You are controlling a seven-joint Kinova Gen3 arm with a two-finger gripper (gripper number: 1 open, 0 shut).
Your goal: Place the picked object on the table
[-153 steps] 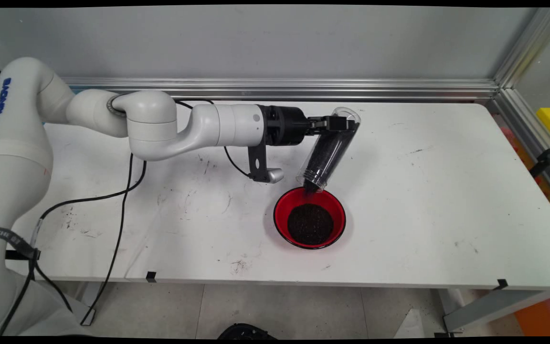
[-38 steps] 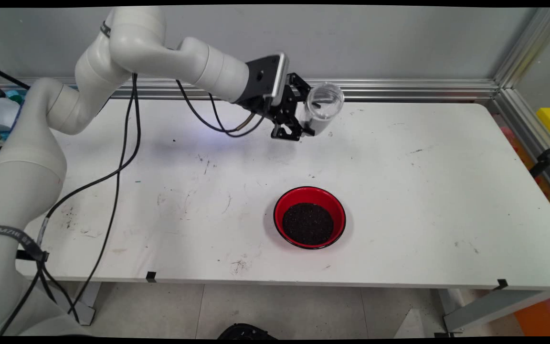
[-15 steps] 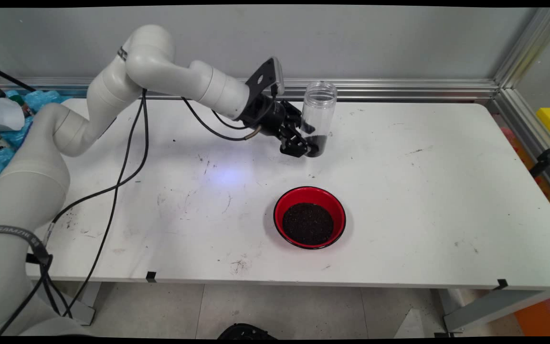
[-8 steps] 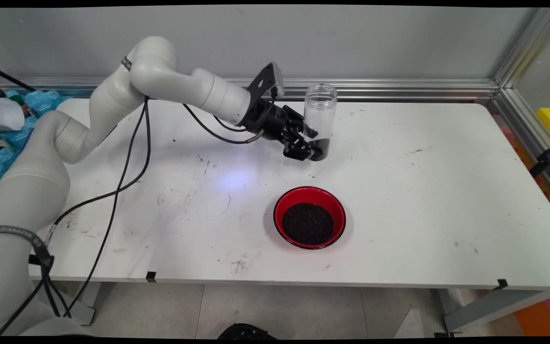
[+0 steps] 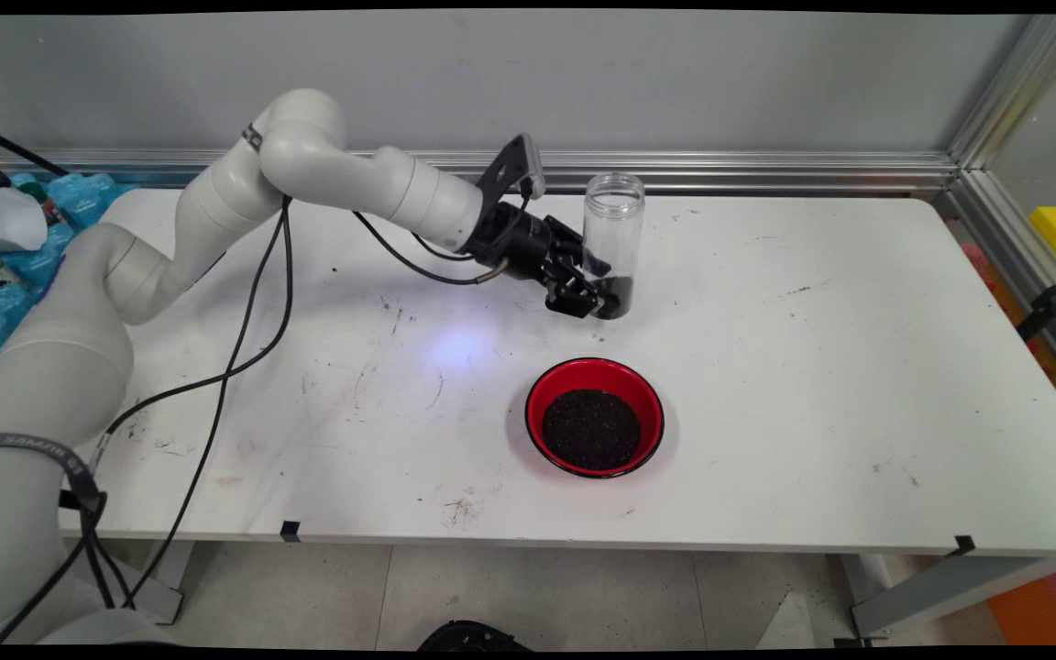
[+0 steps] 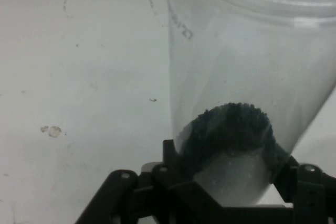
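- my pincer [image 5: 603, 298] is clamped on the lower end of a clear plastic jar [image 5: 613, 240], one finger on each side of it; in the hand view the two fingers [image 6: 173, 153] press against the jar's wall just where the dark stuff sits.
- the jar stands upright in my grip, open mouth up, with only a small heap of dark grains [image 6: 231, 127] left at its bottom; the rest of it is see-through and bare.
- what has just changed: ten seconds ago i held this jar tipped mouth-down over the bowl and the grains were running out; a couple of seconds ago it was lifted high and tilted towards the camera; over the last second i have turned it upright and brought it lower, bit by bit, towards the table [image 5: 812, 367].
- its base now looks to be on or just above the tabletop; i cannot tell which.
- nearer the table's front edge than my pincer, apart from it, sits the red bowl [image 5: 647, 390], holding a flat mound of the same dark grains, fuller than it was during the pour.
- my arm [image 5: 354, 179] reaches in from the far left, black cables [image 5: 244, 312] hanging from it.
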